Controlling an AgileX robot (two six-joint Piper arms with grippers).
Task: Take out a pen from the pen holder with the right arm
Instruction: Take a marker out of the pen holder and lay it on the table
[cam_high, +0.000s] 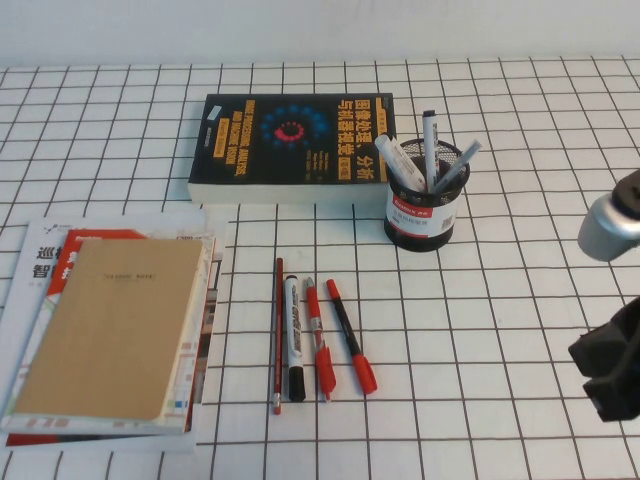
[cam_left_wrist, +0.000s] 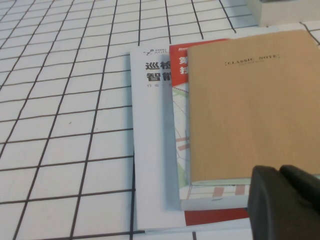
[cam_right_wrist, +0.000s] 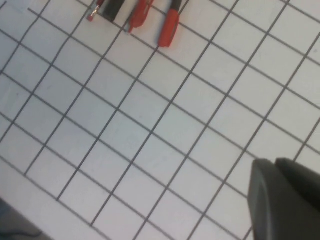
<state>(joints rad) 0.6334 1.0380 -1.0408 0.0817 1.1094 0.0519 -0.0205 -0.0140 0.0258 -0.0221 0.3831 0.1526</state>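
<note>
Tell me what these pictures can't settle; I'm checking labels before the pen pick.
Right gripper, shut: cut off by the high view's right edge.
Left gripper: outside the high view; left wrist view crops it, by the notebook.
Pens in the pen holder: lower ends hidden by its mesh wall.

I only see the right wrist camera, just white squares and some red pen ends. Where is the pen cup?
Observer: The black mesh pen holder stands farther back on the white gridded table, beside the black book, with grey and white pens sticking out of it.
Operator: Is my pincer close to it?
Observer: No. The right pincer hangs shut and empty at the table's right edge, nearer the robot than the holder.
Operator: And the other arm?
Observer: The left pincer, shut, hangs on the near side of the brown notebook on the table's left.
</note>
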